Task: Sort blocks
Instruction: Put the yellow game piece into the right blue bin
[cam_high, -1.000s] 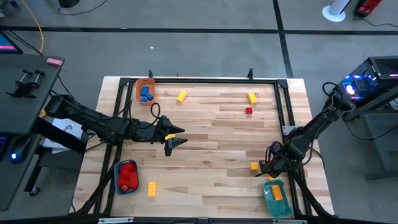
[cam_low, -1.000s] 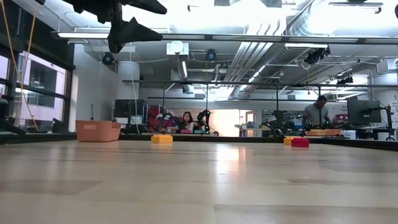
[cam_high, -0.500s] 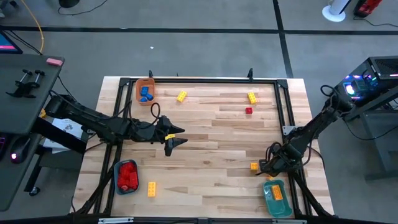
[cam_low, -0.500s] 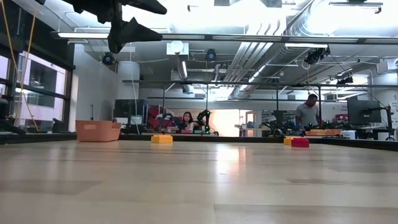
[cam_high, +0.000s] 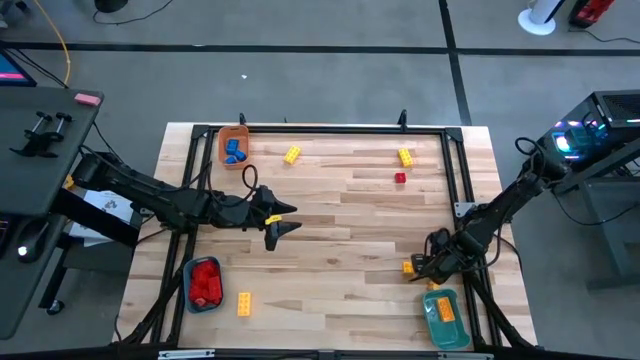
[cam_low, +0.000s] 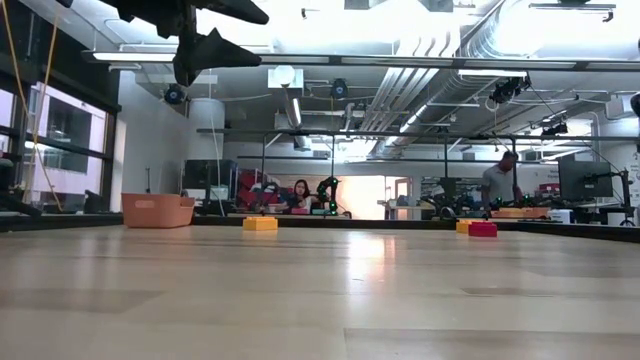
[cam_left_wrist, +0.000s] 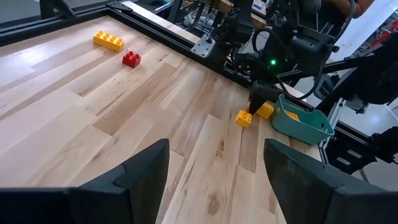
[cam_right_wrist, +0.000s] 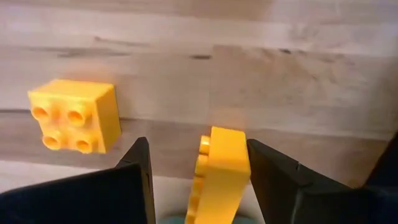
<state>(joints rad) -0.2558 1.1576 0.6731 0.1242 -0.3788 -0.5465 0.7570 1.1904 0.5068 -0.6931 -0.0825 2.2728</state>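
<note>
My right gripper (cam_right_wrist: 196, 146) points down by the far end of the teal tray (cam_high: 442, 315), part open around a yellow block (cam_right_wrist: 221, 171). Another yellow block (cam_right_wrist: 74, 115) lies on the table right beside it. My left gripper (cam_high: 290, 220) hangs open above the table's middle left, with nothing between its fingers. Loose blocks lie flat on the wood: two yellow ones (cam_high: 291, 154) (cam_high: 404, 156) and a red one (cam_high: 400, 178) at the far side, and a yellow one (cam_high: 244, 304) near the front. The yellow block stands on edge, not yet gripped, between my right gripper's two fingers, which come from above and point down. One finger lies against the block's smooth face (cam_right_wrist: 241, 168). The studded face (cam_right_wrist: 200, 168) turns toward the other finger, and contact there does not show. The block rests on the table.
An orange tray (cam_high: 222, 146) with blue blocks stands at the far left corner. A blue tray (cam_high: 190, 285) with red blocks stands at the near left. The teal tray holds an orange block. A black frame (cam_high: 330, 128) runs round the table's edges.
My right gripper has sunk a little around the yellow block and has tipped more steeply downward beside the teal tray. Its fingers keep the same gap.
</note>
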